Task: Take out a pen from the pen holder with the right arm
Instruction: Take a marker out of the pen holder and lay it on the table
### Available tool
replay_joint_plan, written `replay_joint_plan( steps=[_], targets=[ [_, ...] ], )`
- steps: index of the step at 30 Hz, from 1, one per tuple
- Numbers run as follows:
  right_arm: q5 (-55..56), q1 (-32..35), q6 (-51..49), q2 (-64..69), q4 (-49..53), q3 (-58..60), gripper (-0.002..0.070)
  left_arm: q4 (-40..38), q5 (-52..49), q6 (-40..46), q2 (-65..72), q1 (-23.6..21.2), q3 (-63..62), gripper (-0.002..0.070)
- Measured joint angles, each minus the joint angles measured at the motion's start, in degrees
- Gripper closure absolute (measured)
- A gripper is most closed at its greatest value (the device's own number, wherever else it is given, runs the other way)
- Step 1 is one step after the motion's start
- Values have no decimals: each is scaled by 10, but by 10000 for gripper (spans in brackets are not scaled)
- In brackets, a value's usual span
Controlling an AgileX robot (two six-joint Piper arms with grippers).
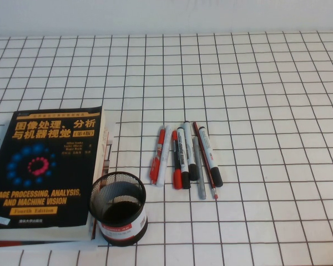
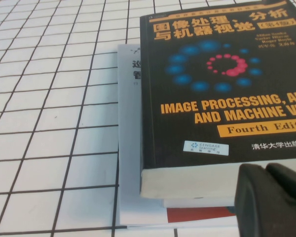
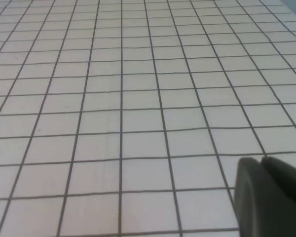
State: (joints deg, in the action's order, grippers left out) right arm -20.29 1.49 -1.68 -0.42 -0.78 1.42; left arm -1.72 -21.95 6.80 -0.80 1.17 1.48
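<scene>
The black mesh pen holder (image 1: 118, 208) stands upright near the table's front edge, and no pen sticks out of it. Several pens and markers (image 1: 184, 156) lie side by side on the table just right of and behind the holder, among them a red marker (image 1: 155, 160) and a black-capped marker (image 1: 211, 158). Neither arm appears in the high view. My right gripper (image 3: 262, 159) is shut and empty, hovering over bare gridded table. My left gripper (image 2: 265, 169) is also shut and empty, close to the front edge of the book stack.
A thick black textbook (image 1: 44, 172) lies on thinner books (image 2: 130, 148) at the front left, touching the pen holder's left side. A white cloth with a black grid (image 1: 238, 83) covers the table.
</scene>
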Motion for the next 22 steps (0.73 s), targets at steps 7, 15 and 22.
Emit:
replay_joint_plan(
  steps=[7, 15, 22],
  targets=[
    [-3, 0, 13, 0, 0, 0, 692, 0, 0, 0, 0, 0, 0, 679],
    [-3, 0, 17, 0, -1, 0, 692, 0, 0, 0, 0, 0, 0, 679],
    [-3, 0, 17, 0, -1, 0, 692, 0, 0, 0, 0, 0, 0, 679]
  ],
)
